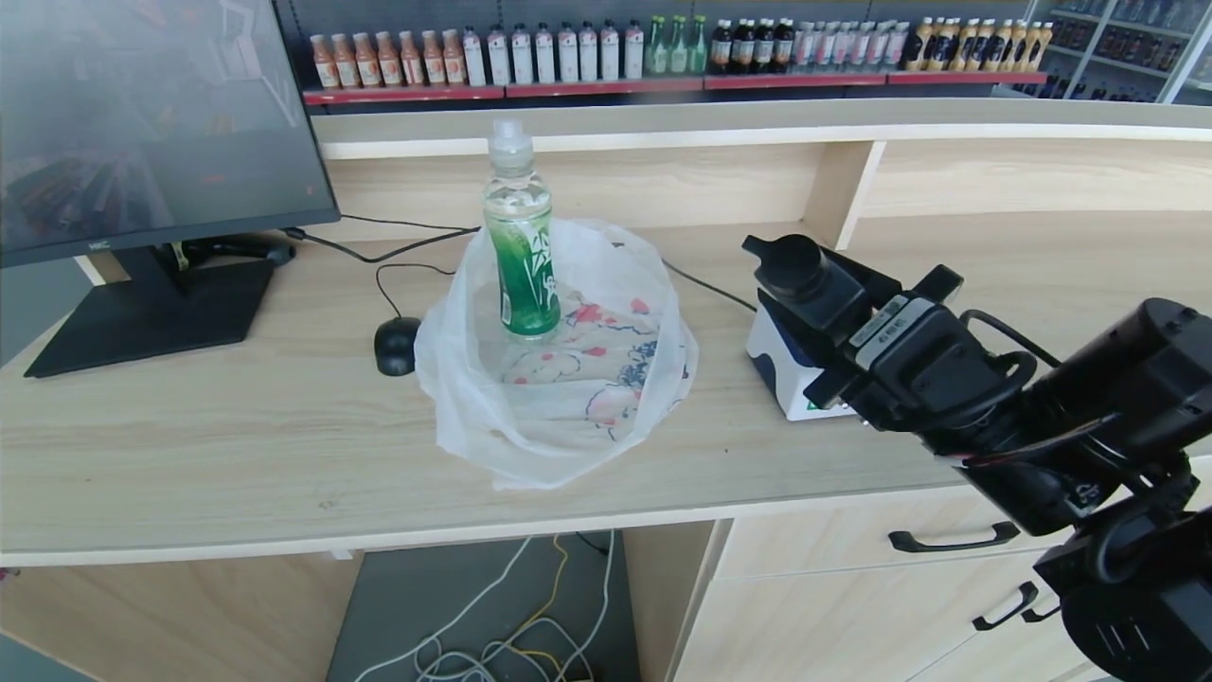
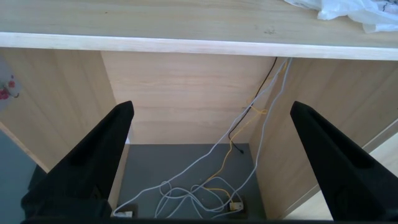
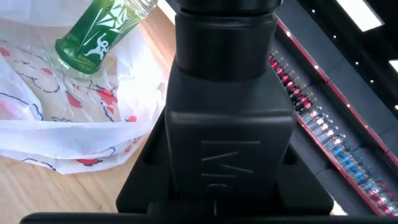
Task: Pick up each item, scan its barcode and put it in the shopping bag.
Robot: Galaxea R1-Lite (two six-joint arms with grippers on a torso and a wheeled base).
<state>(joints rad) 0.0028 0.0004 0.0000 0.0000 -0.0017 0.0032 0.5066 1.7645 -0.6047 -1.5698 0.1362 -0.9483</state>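
Standing upright in the shopping bag (image 1: 568, 417) on the surface (image 1: 237, 445), the green-labelled bottle (image 1: 519, 256) sits nearer the right arm (image 1: 947, 369) than the left gripper (image 2: 211, 109), whose spread, empty fingers (image 2: 99, 155) hang below the surface's front edge.

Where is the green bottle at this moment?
In the head view, the green bottle stands upright inside the shopping bag on the counter, with the mouse to its left.

Light wooden counter (image 1: 237, 445) — on it a monitor (image 1: 142, 123), mouse (image 1: 396, 346), shopping bag (image 1: 568, 407) and white-and-blue box (image 1: 784, 367).
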